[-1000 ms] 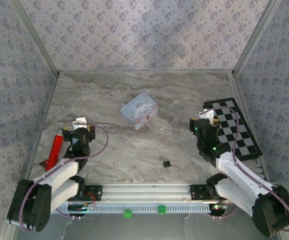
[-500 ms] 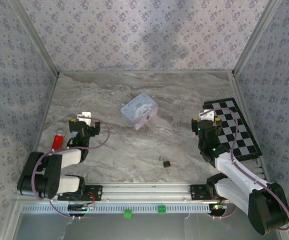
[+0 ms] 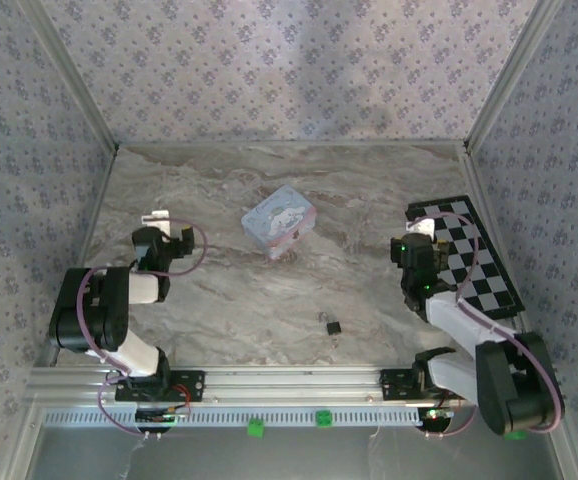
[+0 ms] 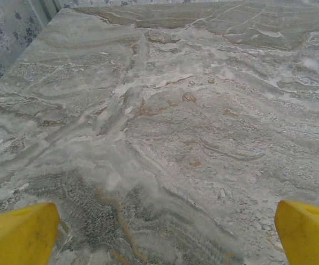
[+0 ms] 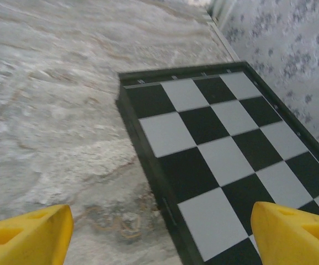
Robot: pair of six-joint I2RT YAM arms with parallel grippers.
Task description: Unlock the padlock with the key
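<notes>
1. Fingers first: the left gripper (image 4: 162,243) had its yellow fingertips (image 4: 19,234) spread wide apart, with nothing but bare marble between them. The right gripper (image 5: 162,237) was spread the same way, empty, hanging by the left edge of the checkerboard (image 5: 220,149).
2. The padlock (image 3: 331,325) sat on the table (image 3: 269,290) near the front edge. It was between the two arms but closer to the right one, well apart from both grippers and from the pale blue tin (image 3: 279,222) further back.
3. What could've gone wrong, at a guess: the lock was tiny and lay low, so wide fingers coming down could easily skate it across the smooth marble instead of pinching it. Both grippers faced toward the back of the table, away from the lock. Either arm would've had to swing round a fair way, and a sloppy approach might have knocked the lock toward the front rail.
4. Another worry was both arms reaching for the same small spot and bumping each other. A lock that small would also likely twist in the grip once a key pushed on it.
5. Hard to make out: in the top view the lock was a dark speck. A thin bit at its upper left might have been the shackle or might have been the key, too small to tell. Whether the shackle was closed couldn't be told either.
6. Cut off: the fingers ran out of frame at the bottom corners of both wrist views, and the right wrist view went blurry toward the far marble.
</notes>
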